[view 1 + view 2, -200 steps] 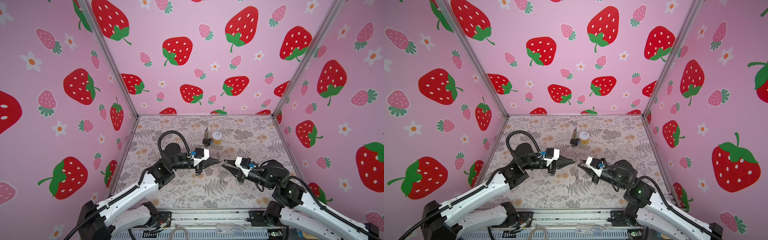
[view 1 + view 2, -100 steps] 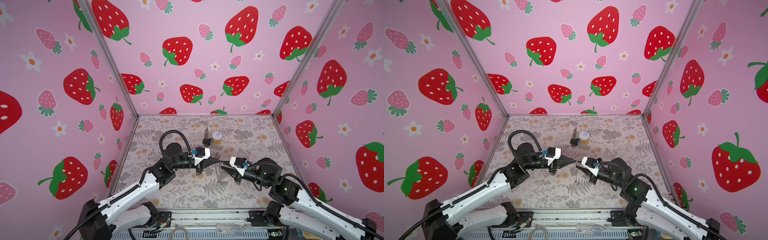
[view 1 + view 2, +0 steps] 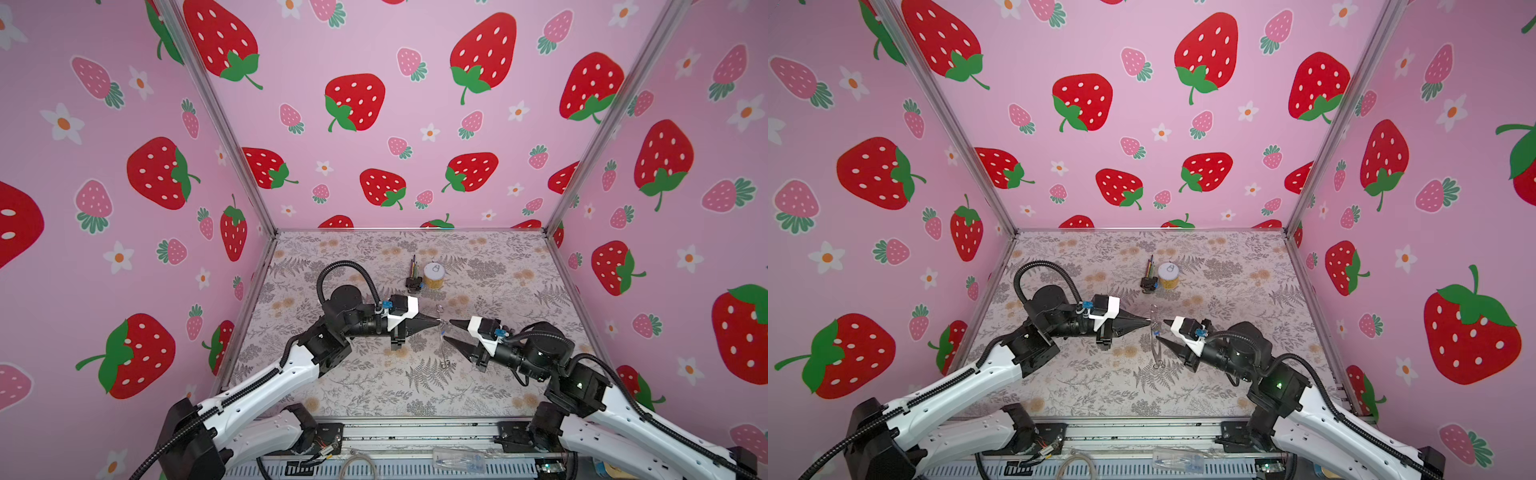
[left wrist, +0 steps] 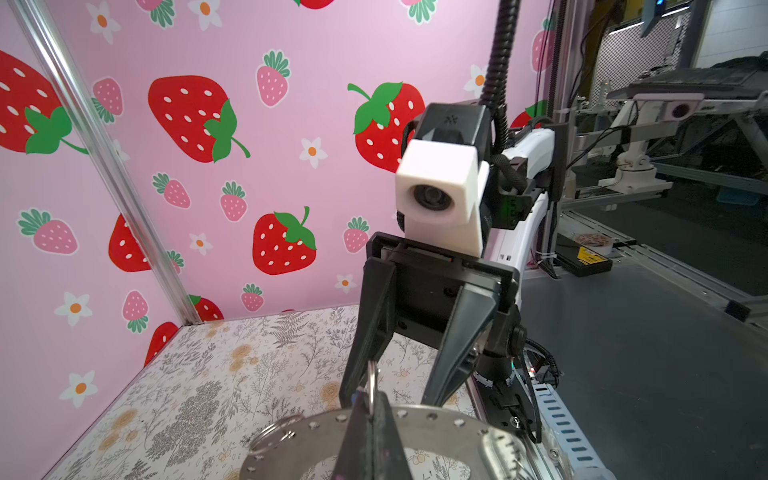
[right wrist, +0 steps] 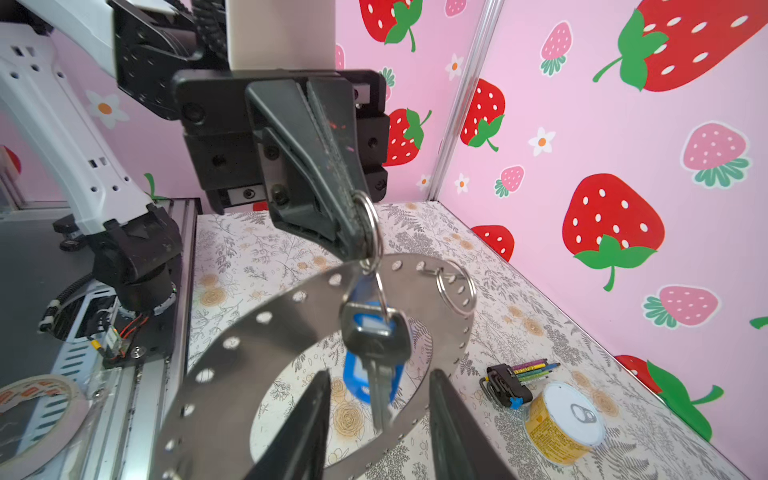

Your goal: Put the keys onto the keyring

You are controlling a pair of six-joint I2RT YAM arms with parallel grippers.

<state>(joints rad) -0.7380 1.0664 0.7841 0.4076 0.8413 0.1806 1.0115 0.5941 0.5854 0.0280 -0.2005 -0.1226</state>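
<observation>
The left fingers [image 5: 352, 232] are clamped shut on a small split ring [image 5: 377, 228], and everything hangs from that pinch. The keyring [image 5: 266, 320], a wide steel hoop with holes along its edge, slopes down below their tips. The keys [image 5: 374, 332], a silver-grey key and a blue tag [image 5: 353, 382], dangle straight beneath them. The right fingers [image 3: 448, 329] stand apart, one on each side of the key's blade, gripping nothing. Threading looks finished or nearly so, but I cannot tell whether the split ring sits fully through the hoop. Next, the right fingers should steady the hoop or back off without snagging the key.
</observation>
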